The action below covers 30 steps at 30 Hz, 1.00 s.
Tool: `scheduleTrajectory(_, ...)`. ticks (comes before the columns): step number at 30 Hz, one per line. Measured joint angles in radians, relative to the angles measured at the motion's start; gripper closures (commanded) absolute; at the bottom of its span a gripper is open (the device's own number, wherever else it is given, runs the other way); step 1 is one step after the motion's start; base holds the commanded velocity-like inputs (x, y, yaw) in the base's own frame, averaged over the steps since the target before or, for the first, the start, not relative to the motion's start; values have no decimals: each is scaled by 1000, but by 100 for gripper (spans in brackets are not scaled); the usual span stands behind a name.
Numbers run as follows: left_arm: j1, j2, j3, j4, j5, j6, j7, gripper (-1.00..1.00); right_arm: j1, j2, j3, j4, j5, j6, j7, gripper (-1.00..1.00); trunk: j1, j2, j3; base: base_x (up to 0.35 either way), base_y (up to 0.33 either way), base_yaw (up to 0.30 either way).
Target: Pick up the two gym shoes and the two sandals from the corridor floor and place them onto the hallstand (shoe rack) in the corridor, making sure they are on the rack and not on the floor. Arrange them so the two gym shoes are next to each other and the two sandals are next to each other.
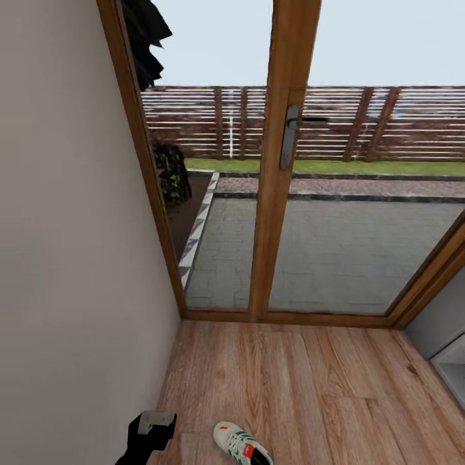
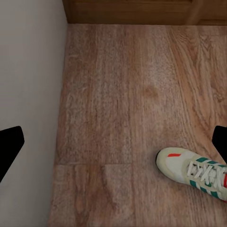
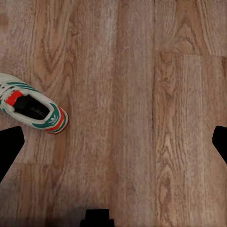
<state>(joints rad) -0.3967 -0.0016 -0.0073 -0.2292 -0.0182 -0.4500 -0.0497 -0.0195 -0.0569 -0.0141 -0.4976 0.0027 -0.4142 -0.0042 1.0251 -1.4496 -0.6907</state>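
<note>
Only one gym shoe is on show here, and the head view chops it off at the bottom edge around 6 o'clock, so you get the white toe and green stripes but not the heel. It's lying on the corridor floor, toe pointing toward the 10 o'clock side, just beside the left gripper, which sits at about 7 o'clock and is itself cut off low in the picture. In the left wrist view the shoe runs off the frame edge too, heel end hidden, and it's lying near one of the dark fingertips pair, close to the far finger rather than centred between them; the fingers stand wide apart with bare planks between, nothing held. Right wrist view catches the heel half of the shoe, red heel visible, toe cut off; the right gripper has its fingers spread wide as well, holding nothing, and the shoe lies near one fingertip, off to the side of the gap. A grey corner at 4 o'clock is too cropped to make out.
</note>
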Motion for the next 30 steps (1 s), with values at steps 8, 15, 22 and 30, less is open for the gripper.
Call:
scheduleTrajectory(8,0,0,0,0,0,0,0,-100,0,0,0,0,0,0,0,-100,0,0,0,0,-6,17)
scheduleTrajectory(15,0,0,0,0,-1,1,1,-100,0,0,0,0,0,0,0,-100,0,0,0,1,-1,204)
scheduleTrajectory(22,0,0,0,0,-1,1,1,-100,0,0,0,0,0,0,0,-100,0,0,0,129,-30,241)
scheduleTrajectory(30,0,0,1,0,0,0,1,-100,0,0,0,0,0,0,0,-100,0,0,0,113,-42,66)
